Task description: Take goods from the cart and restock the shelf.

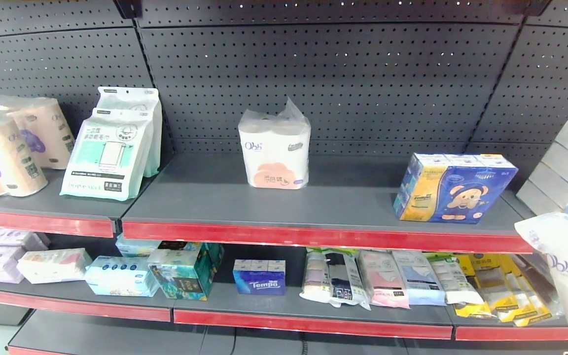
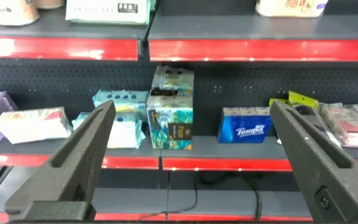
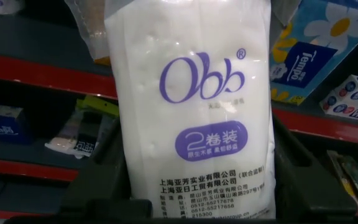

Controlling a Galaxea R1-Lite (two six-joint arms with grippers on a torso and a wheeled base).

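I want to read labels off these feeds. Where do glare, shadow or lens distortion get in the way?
Head view: the pegboard uprights splay outward toward the top and the upper shelf's red strip runs slanted. Left wrist view: white glare streaks that strip; the lower shelf is shadowed behind. Right wrist view: the held roll pack is brightly lit, the shelves behind it dark.
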